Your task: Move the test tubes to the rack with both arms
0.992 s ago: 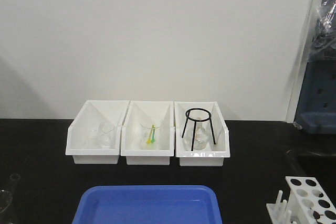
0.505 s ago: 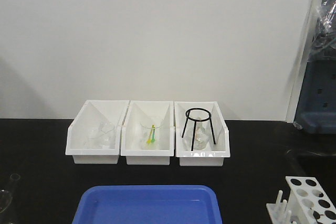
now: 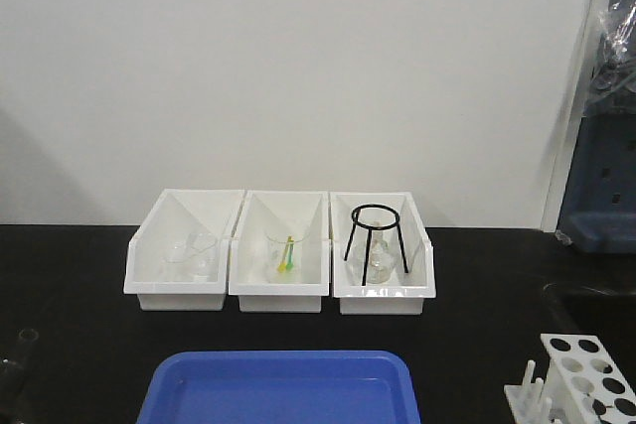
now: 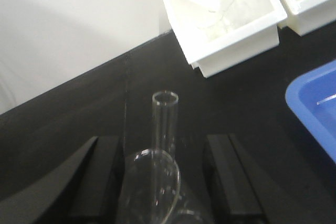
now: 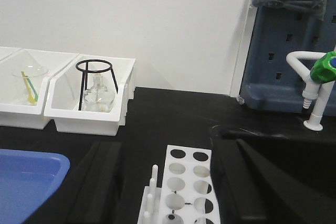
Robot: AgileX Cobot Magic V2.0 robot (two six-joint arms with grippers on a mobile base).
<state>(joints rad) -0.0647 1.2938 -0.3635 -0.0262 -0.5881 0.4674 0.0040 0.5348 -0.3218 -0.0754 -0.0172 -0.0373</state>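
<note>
OBJECT: test tube (image 4: 165, 124) upright between parted jaws of left gripper (image 4: 161, 142), no contact seen, round glass vessel (image 4: 149, 187) at its 6 o'clock | TARGET: rack (image 5: 186, 182) at 6 o'clock below right gripper (image 5: 173, 150), jaws apart, holding nothing | STEP: probably grasping; next close gently, lift, carry to rack | WRITING: none readable

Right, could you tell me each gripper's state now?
Left gripper: open, fingers either side of the test tube, not touching.
Right gripper: open, holding nothing.
</note>
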